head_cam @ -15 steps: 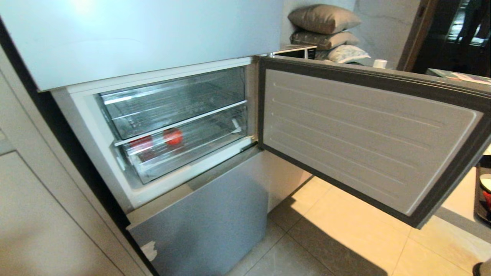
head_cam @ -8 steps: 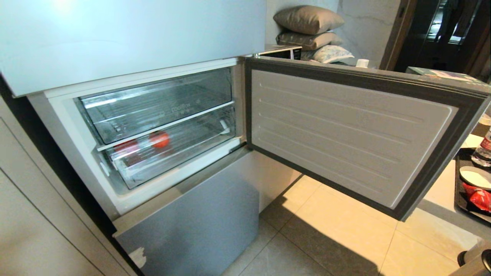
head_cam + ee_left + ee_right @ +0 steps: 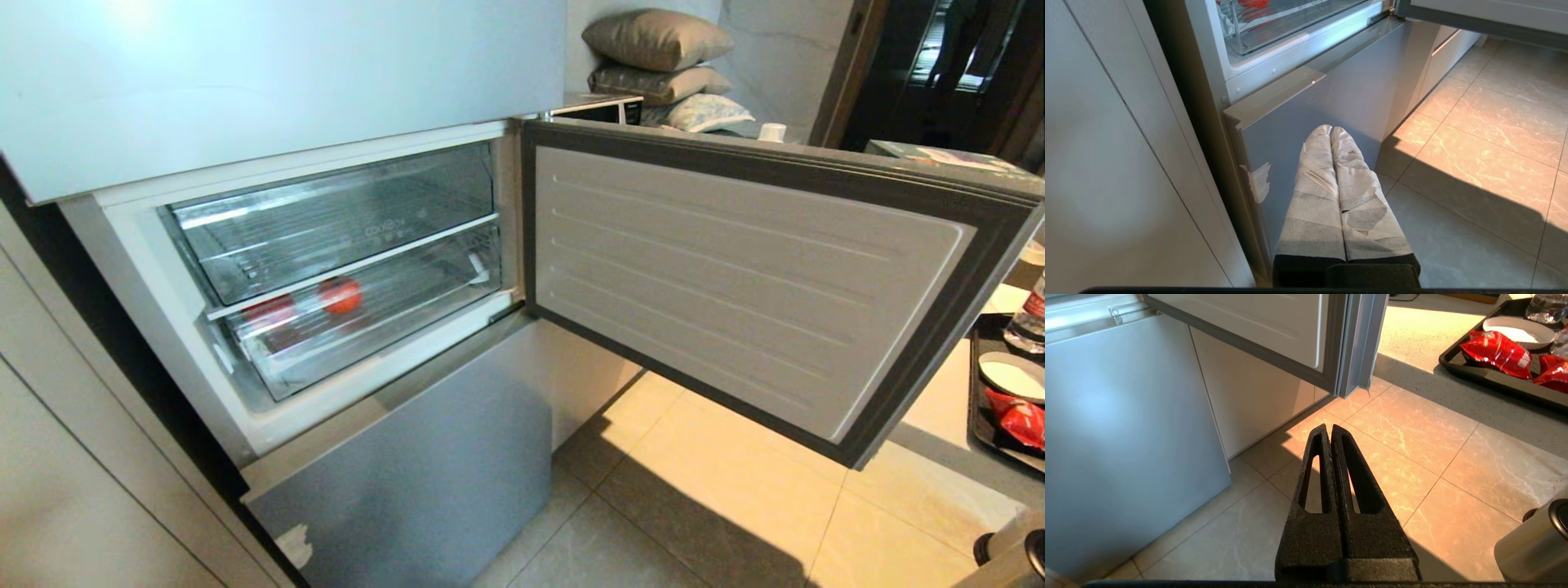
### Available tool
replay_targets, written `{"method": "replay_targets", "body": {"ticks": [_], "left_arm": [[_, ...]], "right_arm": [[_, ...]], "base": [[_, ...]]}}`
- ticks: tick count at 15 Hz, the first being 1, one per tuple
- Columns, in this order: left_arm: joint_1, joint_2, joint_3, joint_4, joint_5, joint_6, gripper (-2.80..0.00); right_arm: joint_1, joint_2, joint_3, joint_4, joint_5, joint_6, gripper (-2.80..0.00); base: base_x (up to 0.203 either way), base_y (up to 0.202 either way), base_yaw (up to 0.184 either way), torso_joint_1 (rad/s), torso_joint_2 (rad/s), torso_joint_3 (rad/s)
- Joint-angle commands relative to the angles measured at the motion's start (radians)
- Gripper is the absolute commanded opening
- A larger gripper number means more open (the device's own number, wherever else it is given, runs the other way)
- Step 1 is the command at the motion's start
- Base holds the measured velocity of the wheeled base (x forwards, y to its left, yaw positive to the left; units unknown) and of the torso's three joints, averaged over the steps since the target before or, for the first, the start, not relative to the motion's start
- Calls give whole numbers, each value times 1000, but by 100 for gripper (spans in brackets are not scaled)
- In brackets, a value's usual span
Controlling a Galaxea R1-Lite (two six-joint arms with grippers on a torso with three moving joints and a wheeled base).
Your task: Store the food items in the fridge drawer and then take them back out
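Two red food items, a dull pinkish-red round fruit (image 3: pixel 270 310) and a bright red tomato-like piece (image 3: pixel 340 296), lie side by side in the lower clear ribbed plastic fridge drawer (image 3: pixel 384 327). Left gripper (image 3: pixel 1330 131) and right gripper (image 3: pixel 1328 430) hang empty, fingers pressed together.

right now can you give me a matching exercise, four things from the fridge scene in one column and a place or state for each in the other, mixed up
Things:
1. tomato
2. fridge door
3. pillows
4. left gripper

Places or states:
A. swung wide open
B. shut, low in front of the bottom fridge panel
C. inside the lower clear drawer
D. stacked behind the fridge

Pairs: 1-C, 2-A, 3-D, 4-B
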Motion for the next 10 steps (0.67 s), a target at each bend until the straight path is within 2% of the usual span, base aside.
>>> {"method": "replay_targets", "body": {"ticks": [1,6,10], "left_arm": [[0,0,2,0,0,-1,-280],[0,0,2,0,0,-1,-280],[5,0,2,0,0,0,-280]], "right_arm": [[0,2,-1,0,1,-2,-280],[0,1,-1,0,1,0,-280],[0,0,-1,1,5,-14,-280]], "base": [[-124,0,2,17,12,5],[-185,0,1,-1,1,3],[-16,0,0,-1,0,1]]}}
